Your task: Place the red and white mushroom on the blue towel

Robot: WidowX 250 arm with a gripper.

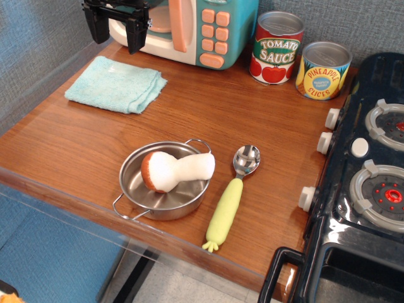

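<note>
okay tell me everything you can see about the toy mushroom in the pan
The red and white mushroom looks like soft plush: a thick white stem and a rounded reddish-orange cap with a white underside. It lies on its side in the steel pan, cap toward the left and low in the bowl, stem pointing right and resting over the pan's right rim near a handle. Nothing else touches it. The blue towel lies apart, farther back left, and the pincer hangs beyond it.

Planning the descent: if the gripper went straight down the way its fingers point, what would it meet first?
Likely the blue towel, near its back edge, as the open gripper hangs above it; depth is uncertain.
</note>
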